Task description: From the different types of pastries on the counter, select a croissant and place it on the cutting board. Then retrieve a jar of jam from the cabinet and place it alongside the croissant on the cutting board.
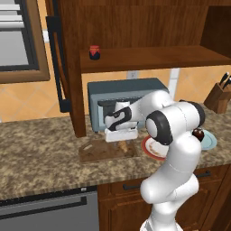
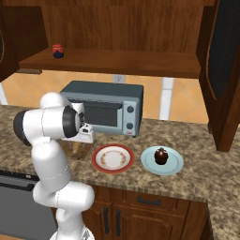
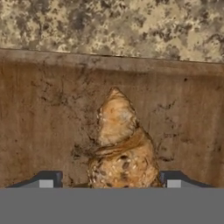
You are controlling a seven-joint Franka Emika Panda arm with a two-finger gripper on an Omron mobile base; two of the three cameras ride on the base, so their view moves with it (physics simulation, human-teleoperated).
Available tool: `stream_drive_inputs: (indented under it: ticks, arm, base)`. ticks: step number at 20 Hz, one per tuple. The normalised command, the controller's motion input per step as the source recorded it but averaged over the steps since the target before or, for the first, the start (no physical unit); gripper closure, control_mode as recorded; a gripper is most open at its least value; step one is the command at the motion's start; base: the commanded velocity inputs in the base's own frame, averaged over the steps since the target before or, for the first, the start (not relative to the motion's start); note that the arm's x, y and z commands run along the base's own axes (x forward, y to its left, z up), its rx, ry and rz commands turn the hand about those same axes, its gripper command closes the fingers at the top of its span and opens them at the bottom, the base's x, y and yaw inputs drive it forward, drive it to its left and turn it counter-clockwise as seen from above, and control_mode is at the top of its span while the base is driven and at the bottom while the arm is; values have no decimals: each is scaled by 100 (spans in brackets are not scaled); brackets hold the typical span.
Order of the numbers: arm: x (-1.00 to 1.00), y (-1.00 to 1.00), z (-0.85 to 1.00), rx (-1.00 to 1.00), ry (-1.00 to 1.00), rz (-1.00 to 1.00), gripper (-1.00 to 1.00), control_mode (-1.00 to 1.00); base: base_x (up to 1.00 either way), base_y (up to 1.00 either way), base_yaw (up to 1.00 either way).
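Note:
The golden-brown croissant [image 3: 122, 144] lies on the dark wooden cutting board [image 3: 43, 109], pointing away from the hand. My gripper [image 3: 109, 183] hangs just above it and is open, one finger on each side and a gap to the pastry on the left. In the left base view the gripper [image 1: 122, 138] hovers over the croissant [image 1: 122, 145] at the right end of the cutting board [image 1: 97, 151]. The jar of jam [image 1: 94, 52] stands on the open cabinet's shelf [image 1: 149, 57], at its left end. A round dark pastry [image 2: 161, 155] sits on a blue plate [image 2: 173, 165].
A grey toaster oven [image 2: 103, 105] stands right behind the board. A red-rimmed plate [image 2: 112, 158] lies between board and blue plate. A knife block [image 1: 219, 97] is at the far right. The cabinet door [image 1: 61, 63] hangs open to the left above the granite counter [image 1: 36, 149].

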Motion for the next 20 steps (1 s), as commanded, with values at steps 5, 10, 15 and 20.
stream_drive_inputs:
  ticks: [5, 10, 15, 20]
  arm:
    - [0, 5, 1, -1, -5, -3, -100, -100]
    - [0, 19, 19, -6, -12, -1, -100, -100]
    - [-22, 17, 38, -4, -21, 0, -100, -100]
    - [-31, 2, 75, 0, -27, 0, -100, -100]
  base:
    - [0, 0, 0]
    - [0, 0, 0]
    - [0, 0, 0]
    - [0, 0, 0]
